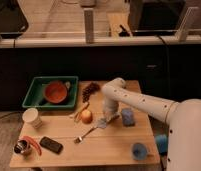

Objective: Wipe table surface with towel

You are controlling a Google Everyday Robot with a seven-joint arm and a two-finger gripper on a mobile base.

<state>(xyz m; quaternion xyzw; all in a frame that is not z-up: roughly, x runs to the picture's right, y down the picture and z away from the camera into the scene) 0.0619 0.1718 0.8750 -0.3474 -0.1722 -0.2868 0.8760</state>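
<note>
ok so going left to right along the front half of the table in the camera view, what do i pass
small dark metal can → flat black rectangular device → silver fork → gripper, down at the tabletop mid-table → small blue cup

Elevated view over table (114,146), hand (106,119) central

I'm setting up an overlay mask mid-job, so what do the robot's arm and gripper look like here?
The arm is plain white, made of thick, smooth, rounded tube segments with a bulbous joint, and it widens into a large white body at the right. No cables show. The gripper, low over the table just left of the blue sponge, looks small and greyish.
</note>
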